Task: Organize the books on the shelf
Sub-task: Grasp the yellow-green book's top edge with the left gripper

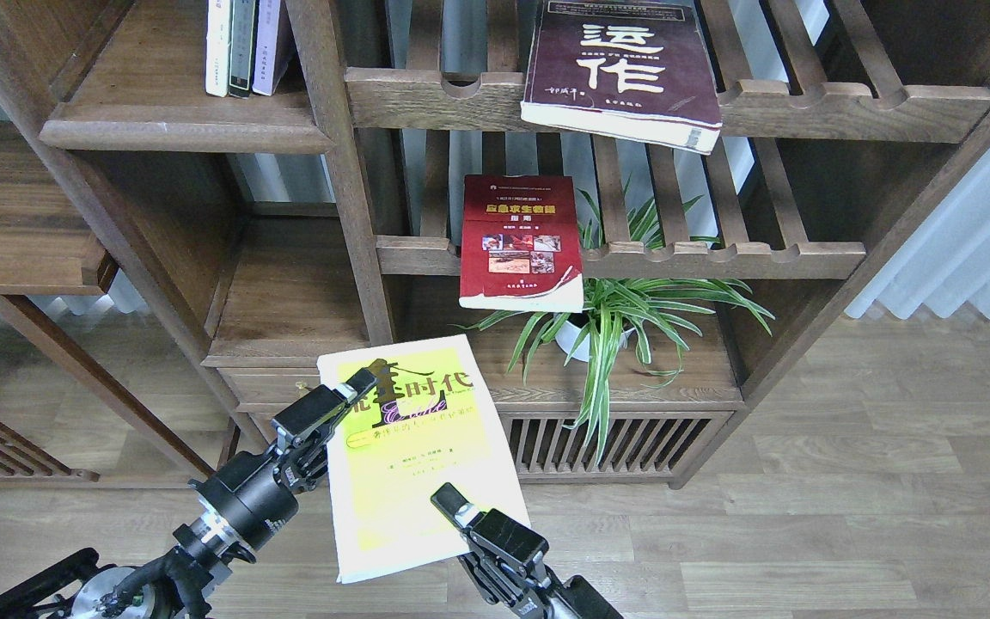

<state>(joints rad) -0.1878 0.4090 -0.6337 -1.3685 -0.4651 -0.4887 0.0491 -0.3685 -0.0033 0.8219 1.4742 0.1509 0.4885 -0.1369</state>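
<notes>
The yellow-green book (413,456) hangs in the air in front of the bookcase's low cabinet, between my two grippers. My left gripper (351,397) is shut on its upper left edge. My right gripper (450,503) is shut on its lower right part, one finger on the cover. The dark maroon book (624,69) lies flat on the upper slatted rack. The red book (521,245) lies on the middle slatted rack and overhangs the front rail. The solid shelf (186,136) with a rounded front edge is at the upper left.
Three thin books (241,47) stand near the front of the solid shelf. A potted spider plant (611,327) stands on the cabinet top under the red book. Upright posts (336,172) divide the bays. A wooden floor (847,481) lies to the right.
</notes>
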